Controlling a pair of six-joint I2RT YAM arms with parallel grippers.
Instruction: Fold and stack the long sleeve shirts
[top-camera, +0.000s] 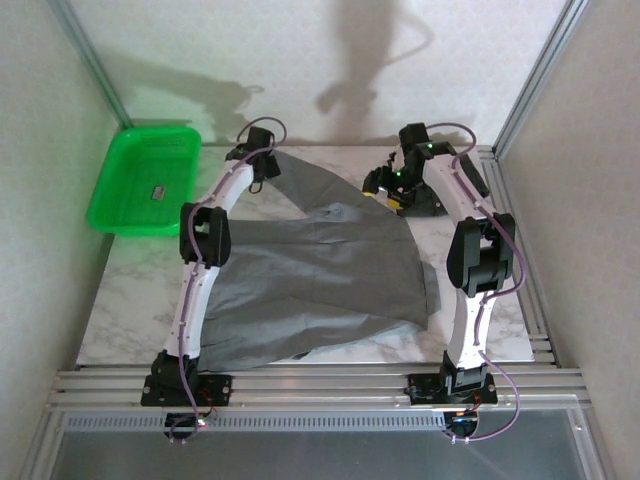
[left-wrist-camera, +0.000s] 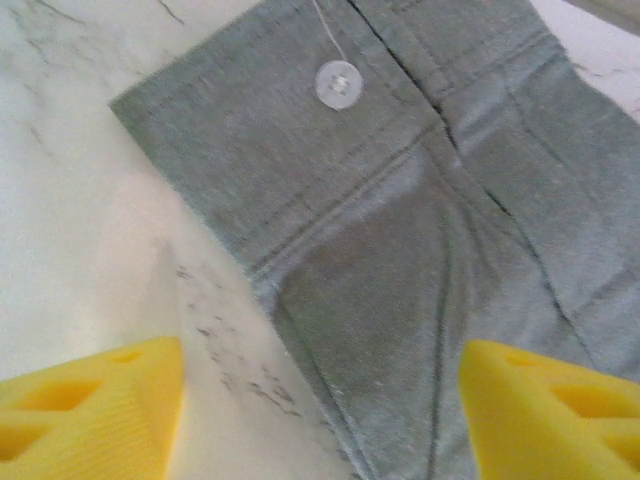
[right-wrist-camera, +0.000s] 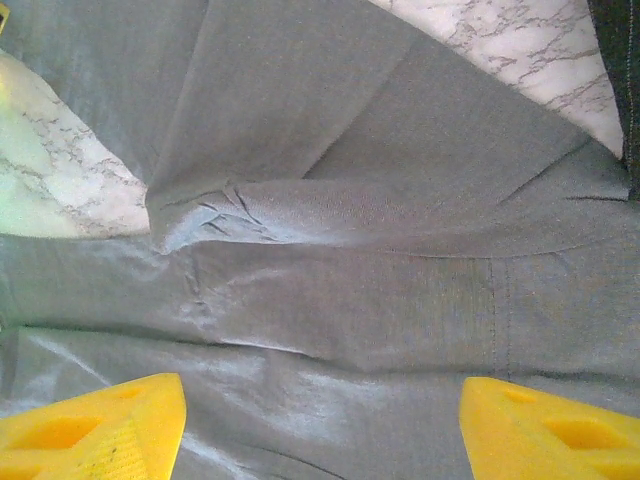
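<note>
The soft grey shirt (top-camera: 320, 290) lies spread on my marble table (top-camera: 130, 310). Farther out, my left gripper (left-wrist-camera: 322, 390) gapes empty over its stitched, buttoned cuff (left-wrist-camera: 300, 150). My right gripper (right-wrist-camera: 322, 410) hangs wide, empty, above creased cloth.

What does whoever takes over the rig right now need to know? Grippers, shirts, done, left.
Left gripper: open, fingers either side of the cuff of the grey shirt, not closed on it.
Right gripper: open, well above the grey shirt's body, holding nothing.
The grey shirt lies spread on the table, one sleeve stretched to the far left; no finished fold visible.
Darker shirt: a sliver at the right edge of the right wrist view; its state is unclear.
Done: no stack seen. Left: fold both shirts, stack them.
</note>
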